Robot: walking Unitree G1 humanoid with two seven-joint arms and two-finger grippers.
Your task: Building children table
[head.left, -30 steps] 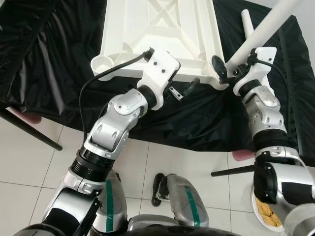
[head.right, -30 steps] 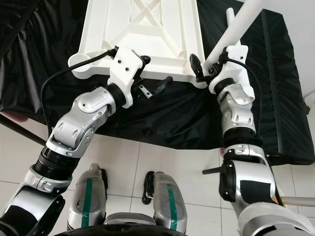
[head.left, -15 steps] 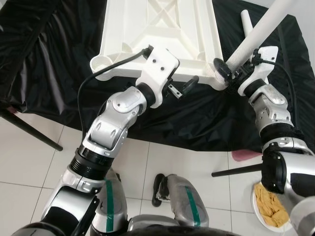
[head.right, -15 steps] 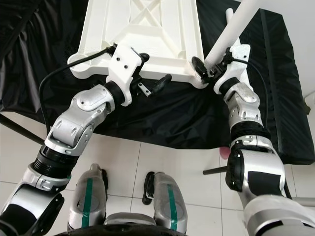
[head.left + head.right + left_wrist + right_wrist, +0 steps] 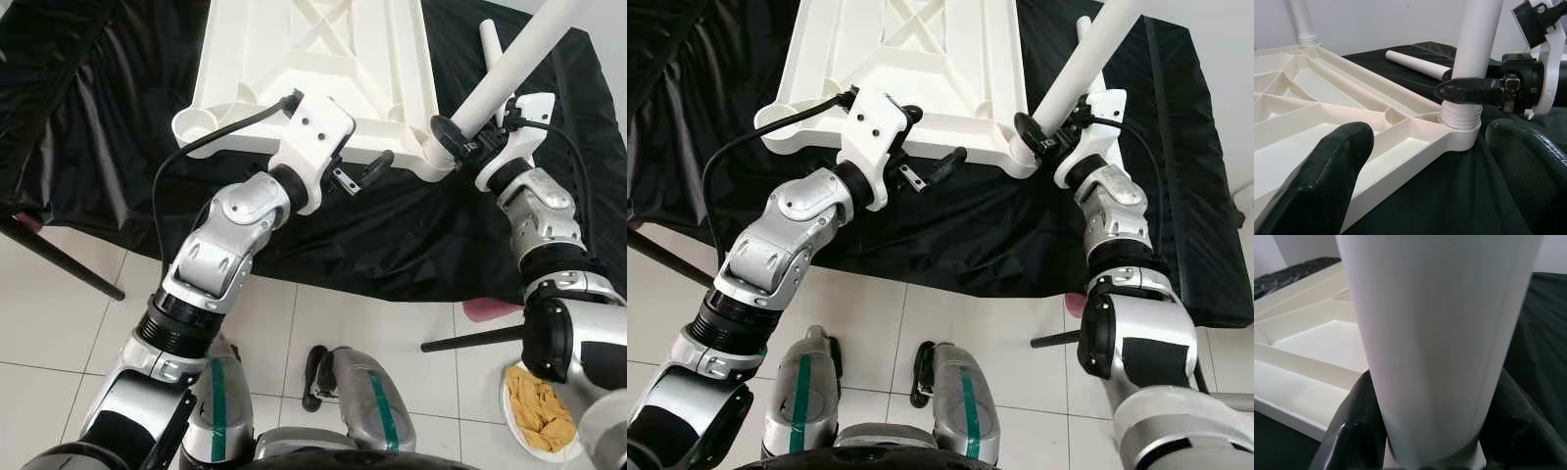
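Table leg point(image 5: 509, 67) stands in upturned tabletop's point(image 5: 323, 59) right corner socket.

A crumpled black cloth point(image 5: 118, 108) drapes over the work table, its glossy folds hanging past the near edge above a floor of pale square tiles point(image 5: 59, 333) with thin grey grout lines. Dark metal bars point(image 5: 61, 262) slant across the tiles at either side below the cloth, one at the left and another point(image 5: 460, 341) at the right, beside a pink patch point(image 5: 490, 309) on the floor. Near the lower right corner sits a white plate point(image 5: 519, 423) holding a heap of yellow-brown pieces point(image 5: 541, 411).
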